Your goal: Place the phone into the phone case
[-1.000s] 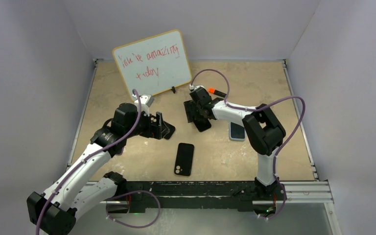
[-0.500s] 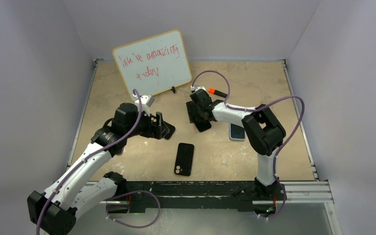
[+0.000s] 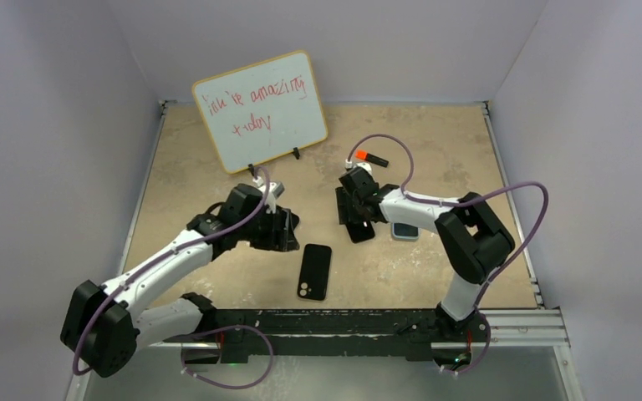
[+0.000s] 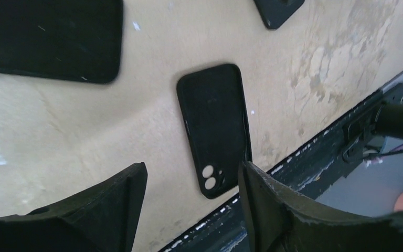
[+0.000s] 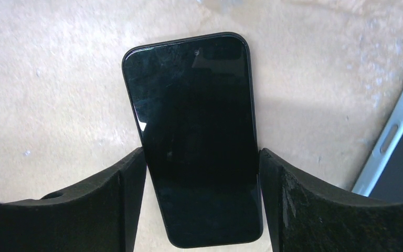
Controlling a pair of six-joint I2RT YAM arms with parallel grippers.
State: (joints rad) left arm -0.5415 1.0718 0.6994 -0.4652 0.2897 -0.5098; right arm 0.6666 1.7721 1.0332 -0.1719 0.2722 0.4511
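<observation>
The black phone (image 5: pixel 194 115) lies screen up on the tan table, left of centre-right in the top view (image 3: pixel 362 232). My right gripper (image 5: pixel 202 152) straddles its lower half, with both fingers pressed against its long edges, so it is shut on the phone (image 3: pixel 355 215). The empty black phone case (image 3: pixel 314 271) lies flat near the front edge, its camera cutouts toward me. In the left wrist view the case (image 4: pixel 215 121) sits just beyond the fingers. My left gripper (image 4: pixel 191 168) hangs open above the table with nothing between its fingers, just left of the case (image 3: pixel 282 230).
A second phone in a light blue case (image 3: pixel 404 230) lies right beside the right gripper (image 5: pixel 399 152). A black flat slab (image 4: pixel 47 37) rests by the left gripper. A whiteboard (image 3: pixel 259 109) stands at the back, an orange-capped marker (image 3: pixel 370 157) nearby. The black front rail (image 3: pixel 343 322) borders the table.
The right gripper narrowed onto the phone and shifted right and nearer with it. The left arm reached right toward the case, and its jaws narrowed somewhat.
</observation>
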